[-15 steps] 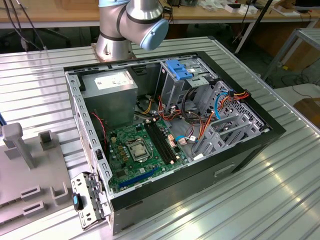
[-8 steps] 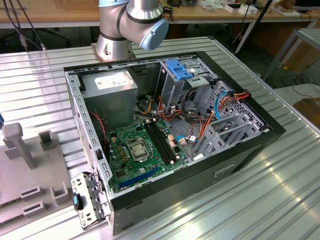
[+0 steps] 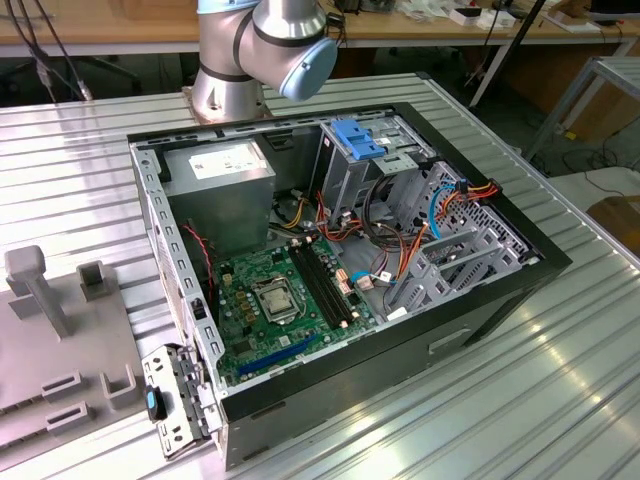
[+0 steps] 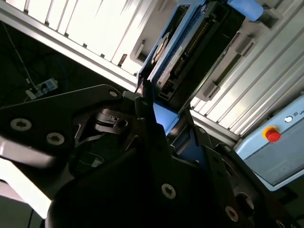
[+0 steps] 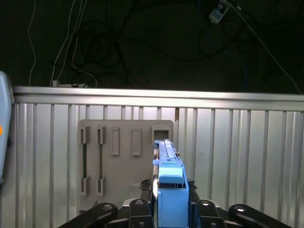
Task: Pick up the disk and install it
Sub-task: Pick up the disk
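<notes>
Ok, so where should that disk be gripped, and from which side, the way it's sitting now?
Across its two broad flat faces, near the blue end. The disk shows edge-on in the first wrist view, so fingers coming in from that end can close on flat, parallel faces rather than the narrow rails. The gripper appears clamped on it just so.

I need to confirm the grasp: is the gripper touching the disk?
Touching. The first wrist view shows the gripper pressed against both sides of the disk, with no gap.
</notes>
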Robot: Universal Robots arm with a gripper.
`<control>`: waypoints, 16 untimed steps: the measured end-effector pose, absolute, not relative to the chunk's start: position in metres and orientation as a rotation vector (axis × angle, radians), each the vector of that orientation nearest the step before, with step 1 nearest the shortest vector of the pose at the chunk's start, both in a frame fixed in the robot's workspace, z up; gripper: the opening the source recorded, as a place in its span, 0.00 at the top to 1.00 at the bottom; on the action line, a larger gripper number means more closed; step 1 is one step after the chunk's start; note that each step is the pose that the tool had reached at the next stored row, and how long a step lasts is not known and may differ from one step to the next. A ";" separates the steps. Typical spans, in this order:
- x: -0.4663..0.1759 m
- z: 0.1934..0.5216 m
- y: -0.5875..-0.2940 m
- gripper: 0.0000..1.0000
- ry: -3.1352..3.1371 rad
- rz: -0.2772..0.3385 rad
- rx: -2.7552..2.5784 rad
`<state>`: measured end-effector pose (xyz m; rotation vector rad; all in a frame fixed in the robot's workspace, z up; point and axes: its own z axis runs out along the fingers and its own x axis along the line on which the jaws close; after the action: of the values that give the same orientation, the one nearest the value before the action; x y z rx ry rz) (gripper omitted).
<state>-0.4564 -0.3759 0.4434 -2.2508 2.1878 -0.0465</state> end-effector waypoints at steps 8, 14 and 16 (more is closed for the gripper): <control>-0.456 0.469 -0.376 0.63 2.188 -0.046 -2.251; -0.456 0.498 -0.376 0.63 2.188 -0.046 -2.251; -0.456 0.506 -0.376 0.63 2.188 -0.046 -2.251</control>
<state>-0.4564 -0.3758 0.5061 -2.2508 2.1878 -0.0464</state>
